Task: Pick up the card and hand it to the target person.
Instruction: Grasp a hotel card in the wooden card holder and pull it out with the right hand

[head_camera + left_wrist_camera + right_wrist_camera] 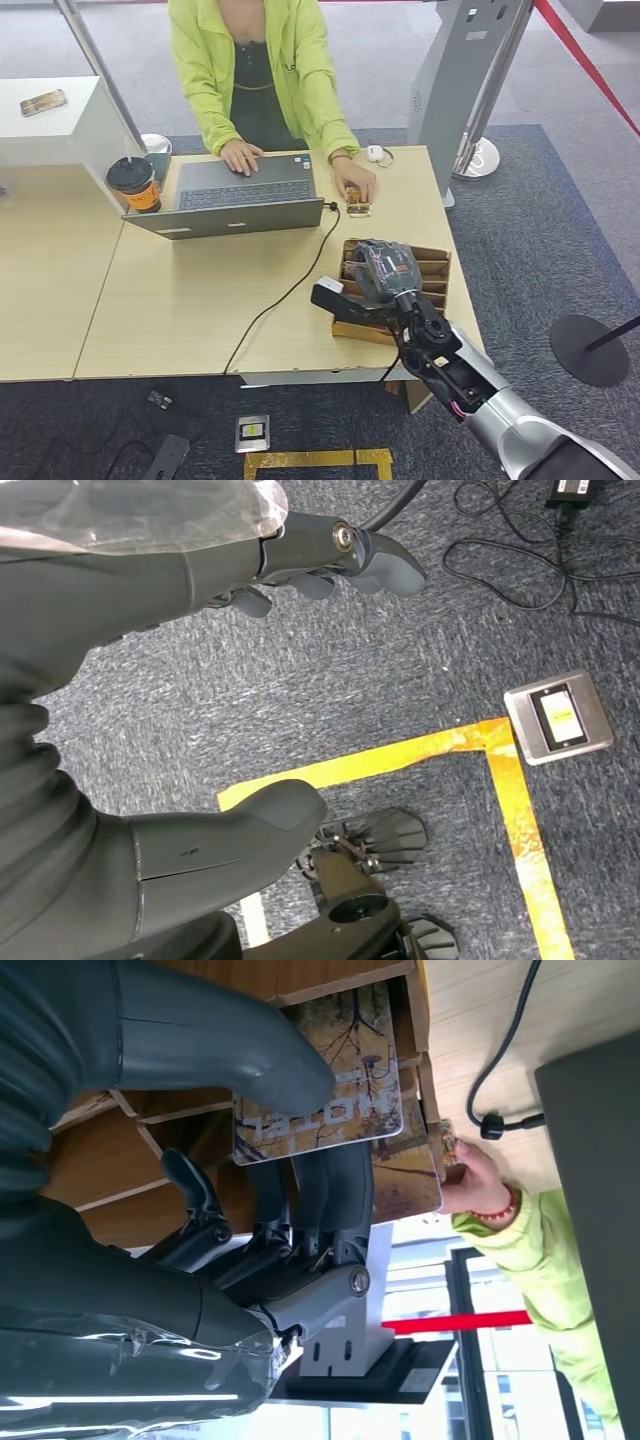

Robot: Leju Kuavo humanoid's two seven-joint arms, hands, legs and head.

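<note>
My right hand hovers over a slotted cardboard box near the table's right front edge. It pinches a card printed with bare trees, thumb on the face and fingers behind it. In the head view the card sticks out to the left of the hand. A second similar card stands in the box behind it. The person in a yellow-green jacket leans over the far side of the table. My left hand hangs over the carpet, thumb and fingers apart, holding nothing.
An open laptop sits before the person, with a black cable running to the table's front edge. A coffee cup stands left of it. The person's hand rests on a small object beyond the box.
</note>
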